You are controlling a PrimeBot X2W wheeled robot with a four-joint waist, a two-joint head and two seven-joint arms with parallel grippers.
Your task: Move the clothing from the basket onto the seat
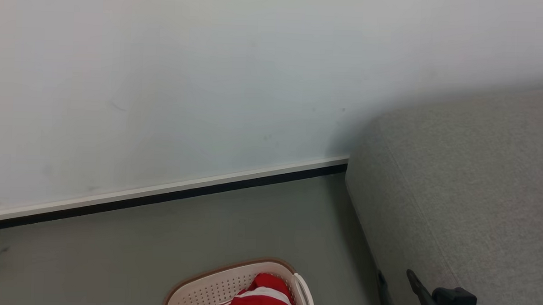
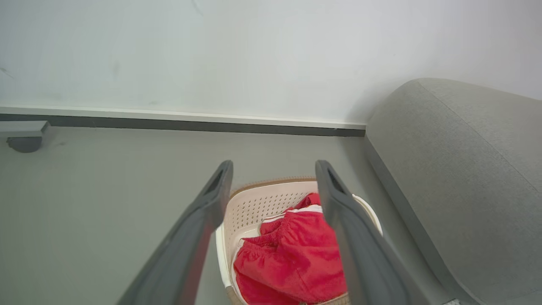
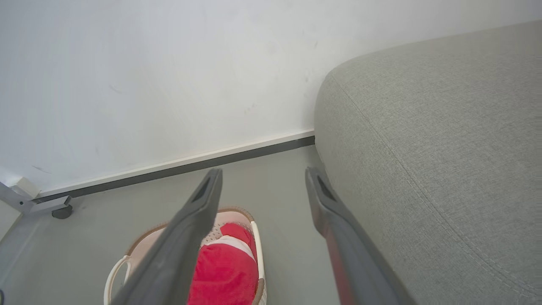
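Red clothing [image 1: 259, 299] with white bands lies bunched in the cream perforated basket [image 1: 212, 288] on the floor, cut off by the head view's bottom edge. The left wrist view looks down on the clothing [image 2: 292, 258] and the basket [image 2: 262, 203] between the spread fingers of my left gripper [image 2: 273, 169], open and empty above them. My right gripper [image 3: 260, 176] is open too, held at the near edge of the grey sofa seat [image 3: 444, 148]. Its dark fingers [image 1: 418, 286] show against the seat [image 1: 469, 186] at the lower right of the head view.
A white wall with a white-and-black skirting board [image 1: 161, 196] runs behind the grey floor [image 1: 114, 255]. A grey furniture foot [image 3: 61, 209] stands at the far left by the wall. The sofa's rounded corner touches the wall.
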